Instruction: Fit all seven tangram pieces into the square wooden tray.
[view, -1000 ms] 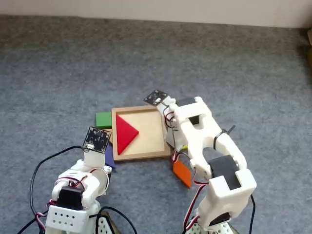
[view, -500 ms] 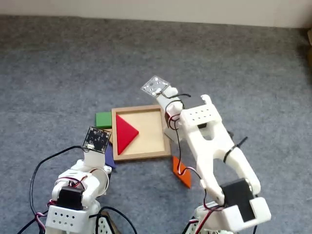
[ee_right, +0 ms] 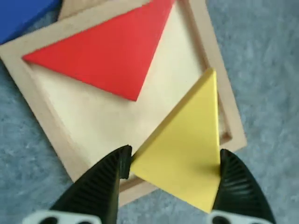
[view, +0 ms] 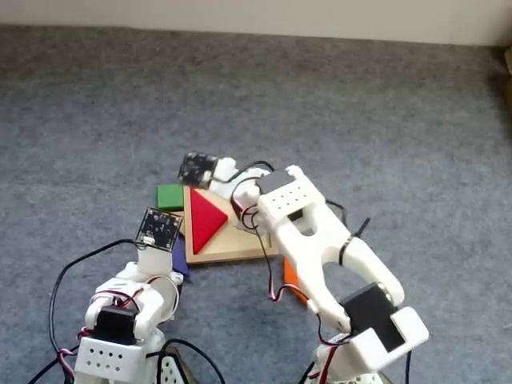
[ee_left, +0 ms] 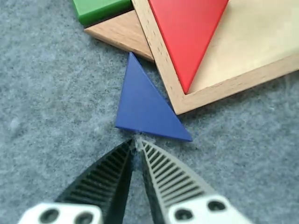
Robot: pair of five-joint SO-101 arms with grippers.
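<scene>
Right gripper (ee_right: 174, 161) is clamped on a flat yellow triangle (ee_right: 187, 144), which is held above the square wooden tray (ee_right: 46, 116), over one edge. A large red triangle (ee_right: 107, 51) is seated flat inside the tray. Left gripper (ee_left: 136, 148) is pressed together, with its tips just in front of a blue triangle (ee_left: 142, 105) that is laid on the grey carpet (ee_left: 46, 116) at the tray's corner.

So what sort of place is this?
Probably a small robotics bench or hobby setup: two white desktop arms stand on a grey carpet-like surface, working a square wooden tray that holds a red triangular piece, the right tool gripping a yellow triangular piece.
</scene>
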